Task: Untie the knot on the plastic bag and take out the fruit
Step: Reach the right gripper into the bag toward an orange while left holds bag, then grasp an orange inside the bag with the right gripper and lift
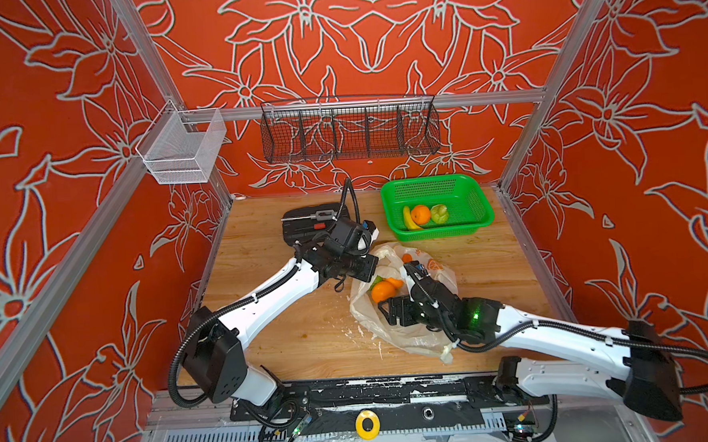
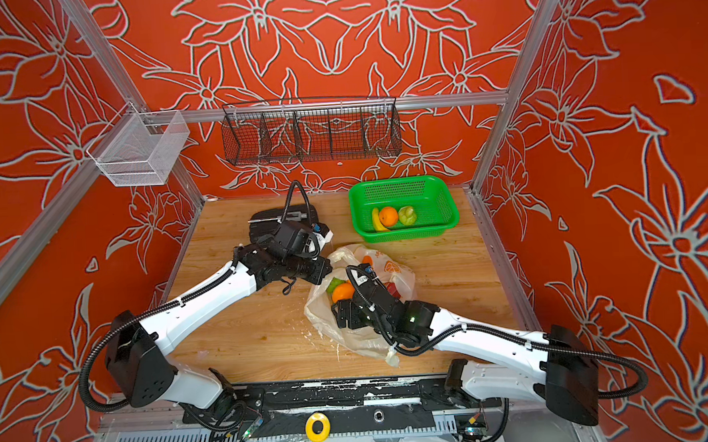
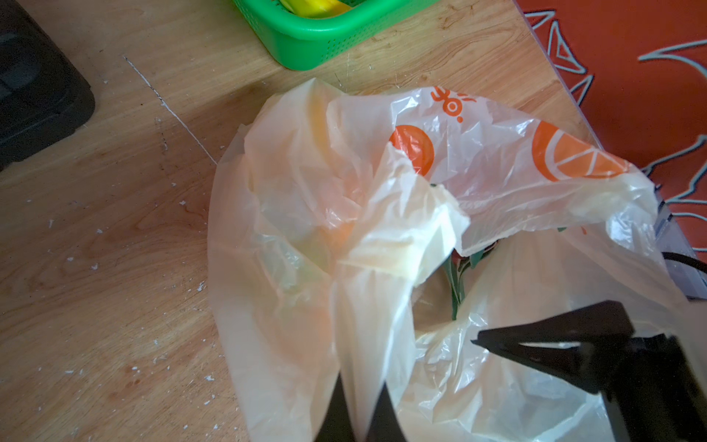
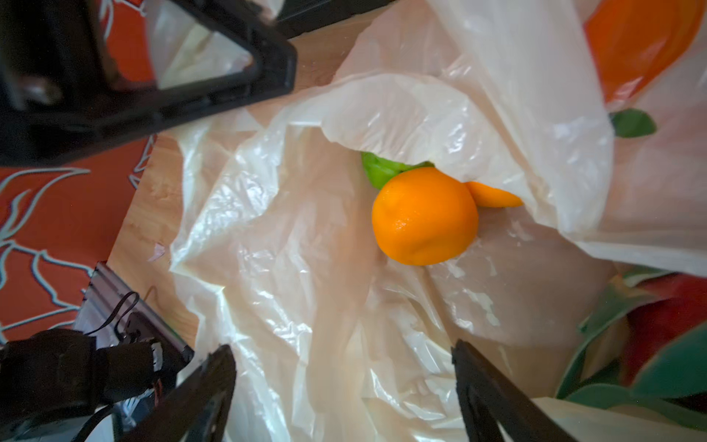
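The right wrist view lets us look into the plastic bag: a round orange fruit lies in its open mouth, a green fruit behind it and a dragon fruit beside. There the right gripper hangs spread wide over the mouth, gripping nothing. The left wrist view shows us the left gripper pinched shut on a strip of the bag. In both top views the bag lies right of centre, just near of the green basket; bare table opens to its left. We cannot read the bag's orange lettering.
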`<state>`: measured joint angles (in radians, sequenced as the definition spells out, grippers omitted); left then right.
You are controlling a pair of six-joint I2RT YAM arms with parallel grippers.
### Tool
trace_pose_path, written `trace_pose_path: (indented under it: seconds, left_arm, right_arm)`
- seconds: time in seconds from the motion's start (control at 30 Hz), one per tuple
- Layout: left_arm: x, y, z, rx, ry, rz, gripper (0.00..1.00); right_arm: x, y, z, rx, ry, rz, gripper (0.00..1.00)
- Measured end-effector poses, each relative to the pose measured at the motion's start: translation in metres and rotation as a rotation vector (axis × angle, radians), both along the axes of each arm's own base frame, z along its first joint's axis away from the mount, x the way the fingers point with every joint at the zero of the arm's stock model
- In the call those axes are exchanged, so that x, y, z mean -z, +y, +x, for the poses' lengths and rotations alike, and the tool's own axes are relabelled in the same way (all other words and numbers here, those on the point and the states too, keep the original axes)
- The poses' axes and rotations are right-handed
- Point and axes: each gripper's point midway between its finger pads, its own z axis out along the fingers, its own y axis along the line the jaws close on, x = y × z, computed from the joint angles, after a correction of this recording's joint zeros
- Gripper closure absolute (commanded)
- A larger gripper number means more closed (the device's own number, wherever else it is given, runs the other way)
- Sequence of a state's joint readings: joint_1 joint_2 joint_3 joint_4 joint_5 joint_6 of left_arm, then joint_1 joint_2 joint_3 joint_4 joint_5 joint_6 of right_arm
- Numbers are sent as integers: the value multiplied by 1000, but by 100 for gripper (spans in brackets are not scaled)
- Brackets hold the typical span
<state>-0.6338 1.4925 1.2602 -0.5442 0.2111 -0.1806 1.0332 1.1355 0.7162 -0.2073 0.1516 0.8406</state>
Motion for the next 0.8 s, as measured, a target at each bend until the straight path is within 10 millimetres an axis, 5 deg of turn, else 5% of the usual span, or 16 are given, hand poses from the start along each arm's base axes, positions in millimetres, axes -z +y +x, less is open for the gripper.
trace_pose_path:
  seconds: [0.3,0.53,0.8]
  left_arm:
    - [0,2,2,-12,-6,8,100]
    - [0,2,2,-11,-8,8,100]
    - [-7,4,2,-12,-23,-1,100]
  right_arm:
    - [53,4,26,133,80,-112,5]
    - [56,11,58,214,55,-63,5]
    - [74,8,70,268,70,-72,4]
